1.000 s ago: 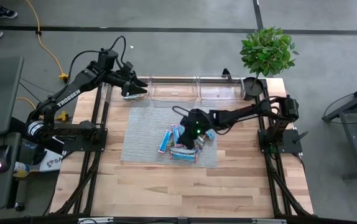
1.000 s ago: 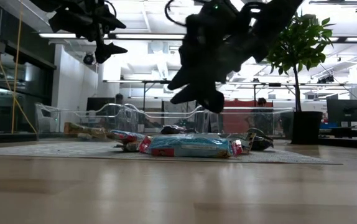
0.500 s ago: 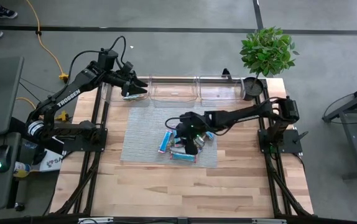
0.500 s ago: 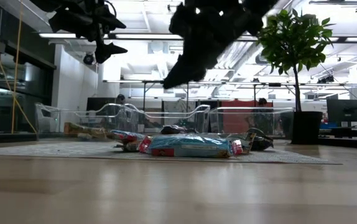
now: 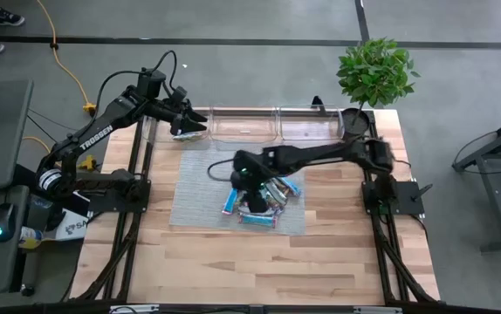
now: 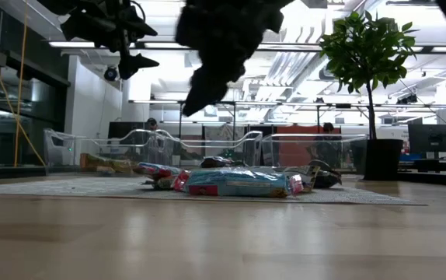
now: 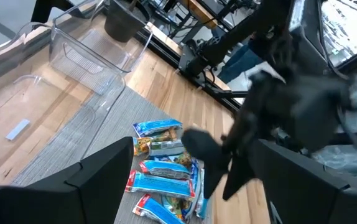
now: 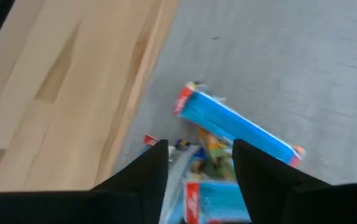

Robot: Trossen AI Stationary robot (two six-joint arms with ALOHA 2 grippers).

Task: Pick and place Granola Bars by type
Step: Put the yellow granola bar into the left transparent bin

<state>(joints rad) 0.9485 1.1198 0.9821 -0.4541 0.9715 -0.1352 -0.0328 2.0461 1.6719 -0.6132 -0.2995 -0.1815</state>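
Note:
The granola bars [image 5: 264,199] lie in a loose pile on the grey mat; most are bright blue with red ends, and some are darker. My right gripper [image 5: 243,179] hangs open above the pile's left part. In the right wrist view its fingers [image 8: 157,169] frame a blue, red-ended bar [image 8: 237,127] and others below it. The low view shows this gripper [image 6: 207,78] well above the bars [image 6: 238,183]. My left gripper [image 5: 189,126] waits open over the leftmost clear bin; its wrist view looks down on the pile [image 7: 166,171].
Three clear bins [image 5: 243,126] stand in a row along the far edge of the mat [image 5: 198,187]. A small grey bar [image 7: 18,129] lies in one of them. A dark pot [image 5: 353,122] and a potted plant [image 5: 374,74] stand at the far right corner. Bare wood lies near.
My right gripper has risen from just above the pile and swung toward the table's left, staying open. The bars lie as they did. The left arm has kept still.

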